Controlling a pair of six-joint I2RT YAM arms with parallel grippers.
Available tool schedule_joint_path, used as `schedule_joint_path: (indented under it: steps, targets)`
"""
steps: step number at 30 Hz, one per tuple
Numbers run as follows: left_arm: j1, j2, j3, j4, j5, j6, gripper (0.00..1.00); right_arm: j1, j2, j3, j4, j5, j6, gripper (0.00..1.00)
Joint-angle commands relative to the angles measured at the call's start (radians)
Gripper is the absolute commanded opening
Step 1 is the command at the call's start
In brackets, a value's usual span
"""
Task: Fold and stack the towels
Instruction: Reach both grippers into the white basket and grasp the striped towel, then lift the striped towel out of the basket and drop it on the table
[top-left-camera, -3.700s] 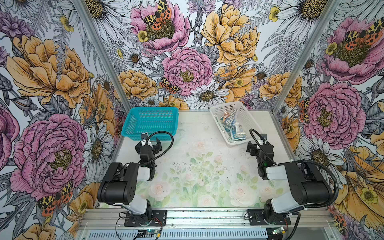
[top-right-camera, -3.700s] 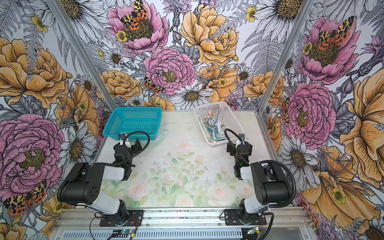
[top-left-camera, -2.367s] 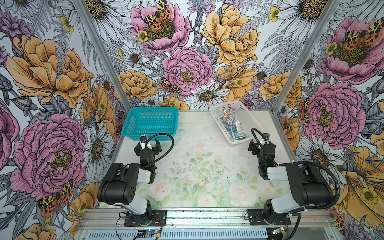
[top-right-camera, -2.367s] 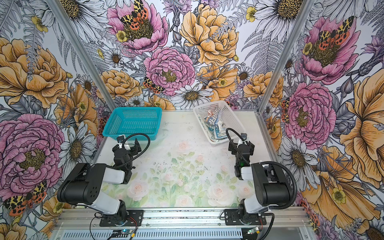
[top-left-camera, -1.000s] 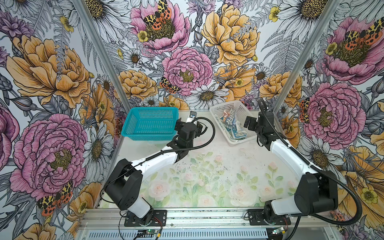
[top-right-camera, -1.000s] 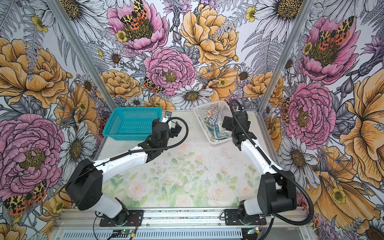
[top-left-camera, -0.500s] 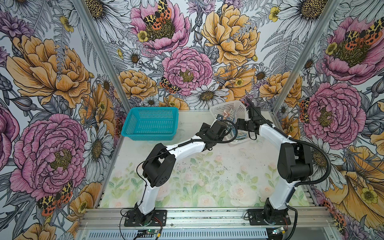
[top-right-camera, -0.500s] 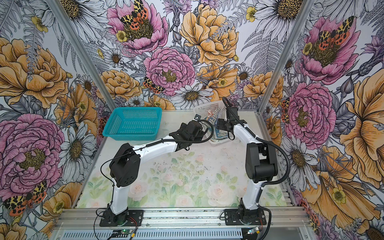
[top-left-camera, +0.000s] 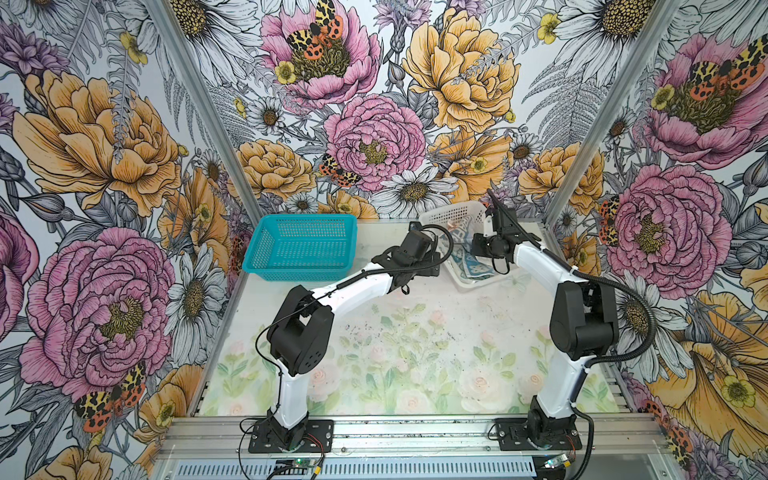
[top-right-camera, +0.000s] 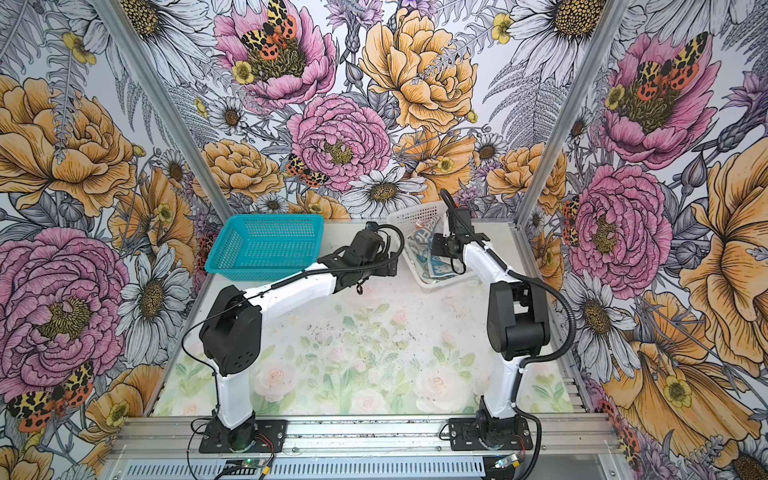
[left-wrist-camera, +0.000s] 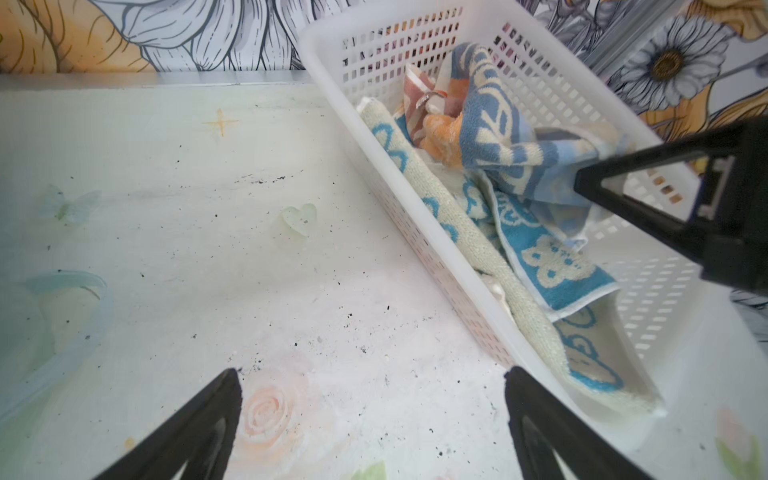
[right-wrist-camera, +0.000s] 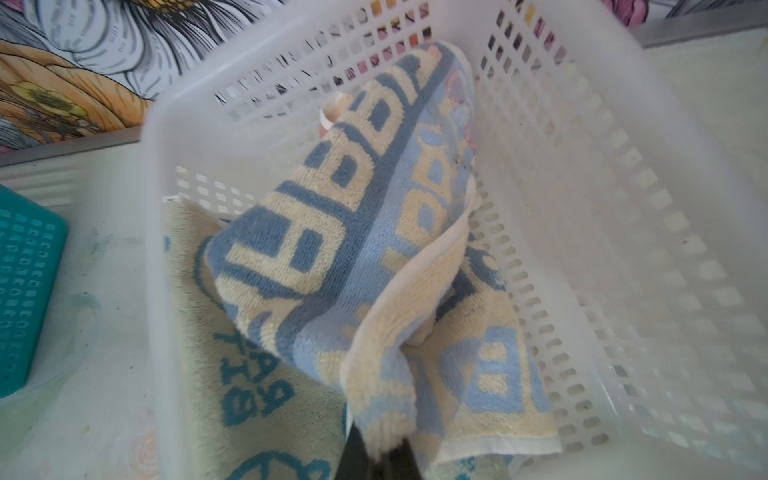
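Blue lettered towel (right-wrist-camera: 332, 232) in the white basket (right-wrist-camera: 623, 199) is now pinched by the right gripper (right-wrist-camera: 384, 457), freshly snapped shut, so lifting can start; the left gripper (left-wrist-camera: 372, 376) hovers spread

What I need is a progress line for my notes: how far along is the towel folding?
Done: nothing folded or stacked; the towels sit crumpled in the white basket. In hand: the right gripper is shut on the lettered towel, while the left gripper hangs open beside the basket. Left: lifting out, folding and stacking every towel.
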Motion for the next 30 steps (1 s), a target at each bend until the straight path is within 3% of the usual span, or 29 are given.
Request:
schedule_joint_path:
  steps: [1, 7, 14, 17, 20, 26, 30]
  targets:
    - [0.071, -0.119, -0.076, 0.079, 0.147, -0.164, 0.99, 0.051, -0.133, 0.054, -0.022, -0.038, 0.01, 0.0]
    - [0.103, -0.29, -0.203, 0.115, 0.132, -0.201, 0.99, 0.191, -0.211, 0.154, -0.069, -0.082, 0.02, 0.0]
    - [0.148, -0.548, -0.358, 0.115, 0.042, -0.231, 0.99, 0.397, -0.219, 0.416, -0.091, -0.21, 0.046, 0.0]
    - [0.179, -0.666, -0.437, 0.115, 0.005, -0.253, 0.99, 0.42, -0.2, 0.468, -0.091, -0.23, 0.068, 0.0]
    - [0.198, -0.749, -0.504, 0.117, -0.022, -0.277, 0.99, 0.392, -0.164, 0.408, -0.089, -0.204, 0.094, 0.0]
    - [0.205, -0.761, -0.565, 0.111, 0.002, -0.284, 0.99, 0.35, -0.05, 0.186, -0.074, -0.173, 0.09, 0.19]
    - [0.192, -0.73, -0.586, 0.112, 0.026, -0.292, 0.99, 0.301, 0.006, 0.076, -0.032, -0.187, 0.098, 0.56]
